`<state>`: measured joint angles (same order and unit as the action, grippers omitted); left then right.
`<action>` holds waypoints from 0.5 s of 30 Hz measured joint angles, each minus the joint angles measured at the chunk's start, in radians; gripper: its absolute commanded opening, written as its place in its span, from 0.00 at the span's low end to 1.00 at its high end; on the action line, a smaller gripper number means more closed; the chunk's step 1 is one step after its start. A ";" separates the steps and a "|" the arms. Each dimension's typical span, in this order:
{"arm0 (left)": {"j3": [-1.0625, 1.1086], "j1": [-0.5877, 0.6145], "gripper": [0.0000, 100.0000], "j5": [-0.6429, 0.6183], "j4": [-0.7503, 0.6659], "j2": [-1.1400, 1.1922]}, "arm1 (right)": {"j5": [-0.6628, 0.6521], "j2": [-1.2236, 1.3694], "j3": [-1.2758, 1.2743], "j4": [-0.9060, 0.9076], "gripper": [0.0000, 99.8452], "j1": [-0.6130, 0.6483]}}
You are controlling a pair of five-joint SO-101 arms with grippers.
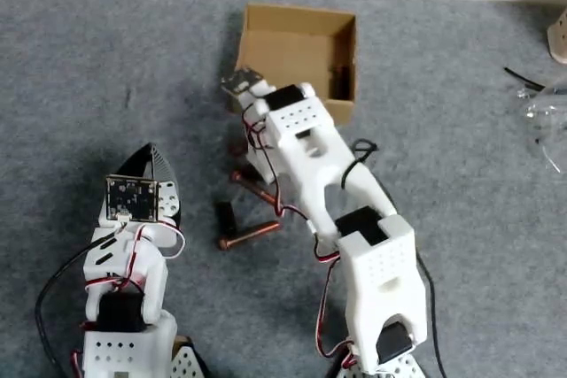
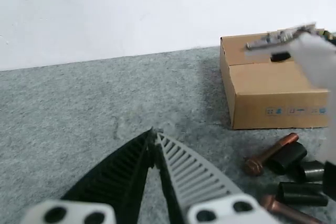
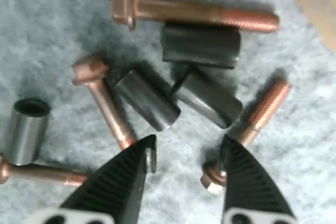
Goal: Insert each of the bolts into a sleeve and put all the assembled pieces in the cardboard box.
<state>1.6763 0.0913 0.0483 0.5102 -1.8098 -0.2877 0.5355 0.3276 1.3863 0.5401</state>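
Right gripper (image 3: 189, 148) spread open just above loose bolts (image 3: 194, 11) and sleeves (image 3: 202, 44), near side of the cardboard box (image 1: 297, 11); left gripper (image 2: 155, 136) closed, empty, off left. Centre over one bolt (image 3: 107, 106), pinch mid-shank squarely, avoid nudging the sleeve (image 3: 147, 99) just beside.

A grey short-pile carpet (image 1: 106, 86) lies flat and evenly lit. A plain white wall (image 2: 105, 9) rises along its far edge. Thin black cables (image 1: 521, 77) lie near one side.
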 measured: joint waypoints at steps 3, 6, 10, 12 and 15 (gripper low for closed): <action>0.000 0.000 0.01 0.000 0.000 0.000 | 0.000 0.002 0.025 0.009 0.18 0.000; 0.000 0.000 0.01 0.000 0.000 0.000 | 0.000 0.002 0.029 0.002 0.18 0.000; 0.000 0.000 0.01 0.000 0.000 0.000 | -0.052 0.002 0.029 -0.052 0.18 0.000; 0.000 0.000 0.01 0.000 0.000 0.000 | -0.098 0.002 0.029 -0.075 0.18 0.000; 0.000 0.000 0.01 0.000 -0.002 0.000 | -0.152 0.002 0.029 -0.097 0.18 0.000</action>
<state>1.6763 0.0913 0.0483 0.5086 -1.8098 -0.4396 0.5370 0.3567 1.2896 0.5401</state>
